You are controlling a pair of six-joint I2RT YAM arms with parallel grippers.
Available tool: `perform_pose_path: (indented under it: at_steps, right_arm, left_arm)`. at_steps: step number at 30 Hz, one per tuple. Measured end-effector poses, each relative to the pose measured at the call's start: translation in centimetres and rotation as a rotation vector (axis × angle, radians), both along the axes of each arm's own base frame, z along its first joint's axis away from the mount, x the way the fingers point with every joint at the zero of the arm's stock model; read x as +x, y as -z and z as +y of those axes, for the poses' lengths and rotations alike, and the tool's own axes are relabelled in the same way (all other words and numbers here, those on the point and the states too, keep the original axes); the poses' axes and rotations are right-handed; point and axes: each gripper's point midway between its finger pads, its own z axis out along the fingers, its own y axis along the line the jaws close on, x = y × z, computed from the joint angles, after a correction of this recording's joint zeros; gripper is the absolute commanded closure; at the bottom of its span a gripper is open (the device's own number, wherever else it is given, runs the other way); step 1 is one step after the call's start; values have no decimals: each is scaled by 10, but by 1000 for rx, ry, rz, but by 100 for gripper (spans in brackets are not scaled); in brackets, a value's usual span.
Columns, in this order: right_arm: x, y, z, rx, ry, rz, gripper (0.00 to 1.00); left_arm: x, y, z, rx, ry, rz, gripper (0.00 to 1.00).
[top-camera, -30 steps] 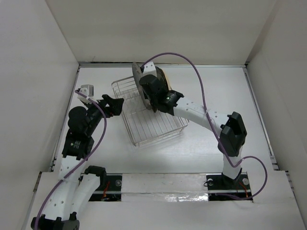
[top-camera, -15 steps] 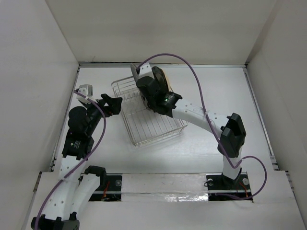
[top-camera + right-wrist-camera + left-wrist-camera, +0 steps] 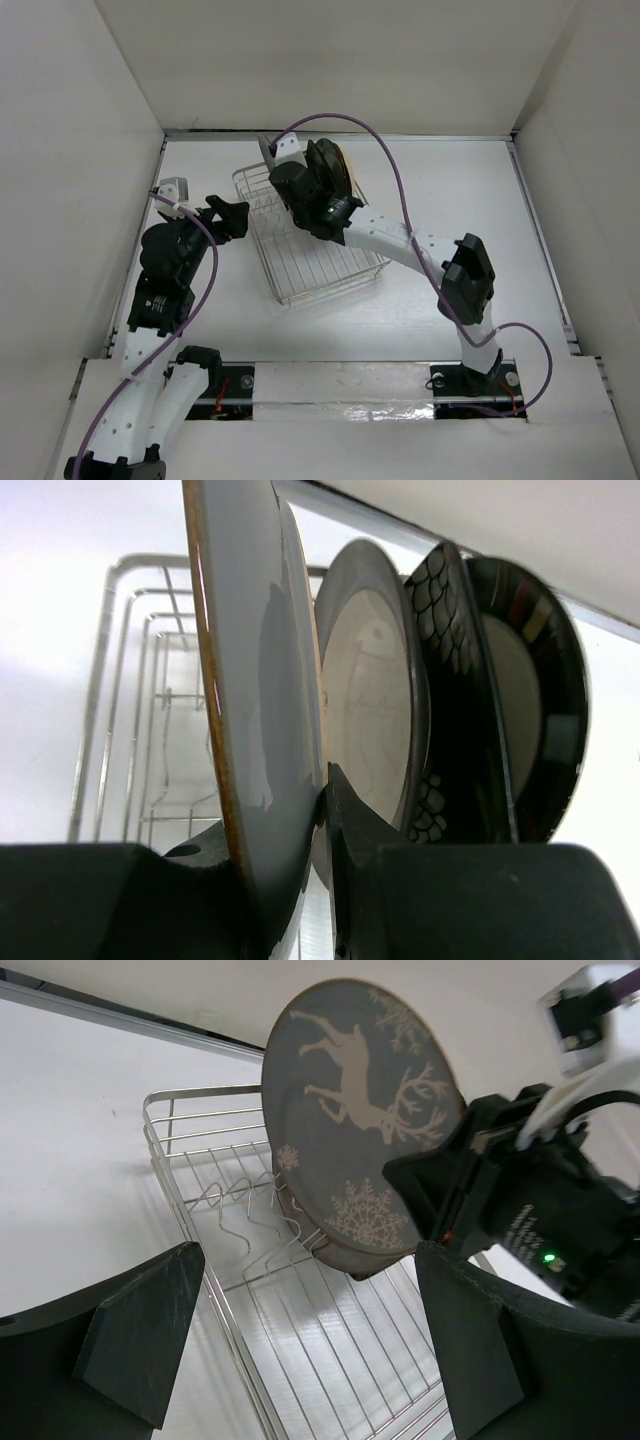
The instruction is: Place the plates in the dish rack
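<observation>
The right gripper (image 3: 288, 172) is clamped on the rim of the deer plate (image 3: 355, 1130). In its wrist view the two fingers (image 3: 150, 900) press on either face of the plate, low on its edge. The plate stands upright on edge over the far end of the rack (image 3: 318, 250). Its lower rim is down among the prongs, but I cannot tell if it touches them.

Compared with a second ago, the right gripper and the plate have moved to the left along the rack, a little at each step. The plate's thin edge is now near the far left corner of the rack. The elbow (image 3: 465, 280) of the right arm has also come to the left and slightly nearer to the bases. The rack itself has not shifted.

To the right of the deer plate, three other plates (image 3: 445, 700) already stand in the rack, upright and close together. The nearest one has a cream centre, the next has a dark scale pattern, and the last is dark-rimmed.

The left gripper (image 3: 310, 1290) is wide open and holds nothing. It hangs just beside the left side of the rack, pointing toward the deer plate, almost where it was before.
</observation>
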Motion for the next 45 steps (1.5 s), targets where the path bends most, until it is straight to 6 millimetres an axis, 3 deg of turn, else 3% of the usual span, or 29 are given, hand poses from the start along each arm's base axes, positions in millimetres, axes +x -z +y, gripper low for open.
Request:
perform_pose_path:
  at_steps: [6, 24, 34, 45]
  right_arm:
    - [7, 30, 2, -49, 23, 26, 100]
    - [10, 33, 1, -9, 55, 10, 100]
    - [11, 26, -17, -13, 131, -22, 100]
    - [7, 38, -17, -2, 134, 13, 100]
  left_arm:
    - [0, 0, 0, 1, -2, 0, 16]
    - [1, 2, -1, 1, 2, 8, 17]
    - [1, 3, -3, 1, 13, 11, 17]
    - [1, 2, -4, 0, 19, 9, 17]
